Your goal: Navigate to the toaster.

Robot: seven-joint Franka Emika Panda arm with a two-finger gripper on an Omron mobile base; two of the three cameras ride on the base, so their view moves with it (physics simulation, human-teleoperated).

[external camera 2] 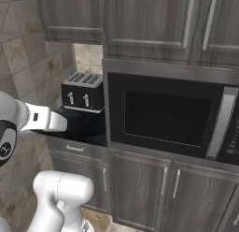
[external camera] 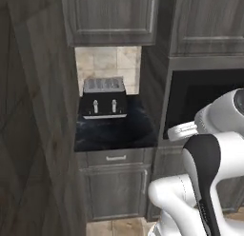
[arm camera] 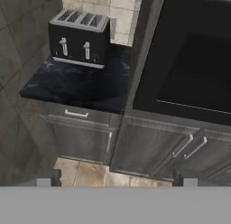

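Toaster: I have the toaster (external camera: 104, 98) sitting at the back of a short dark counter (external camera: 114, 133), against the tiled wall, levers facing me. From the right base camera it sits just left of the built-in microwave (external camera 2: 168, 114).
Step in hand: approach. I judge the drive is nearly done, since the toaster is well framed in both base views and in the hand camera.
Gripper: the gripper (arm camera: 117, 180) hangs out over the floor in front of the cabinets, tips spread wide apart with nothing between them; it's open and empty.
Arm: folded close to the base, well short of the counter edge.
Alignment: I read the base as parked more in front of the microwave than the toaster nook.
Next move: a small shift left and a little forward, squaring up on the drawer (external camera: 116, 157) under the counter.
Watch for: the tall tiled wall (external camera: 33, 135) on the left, which boxes the nook in.
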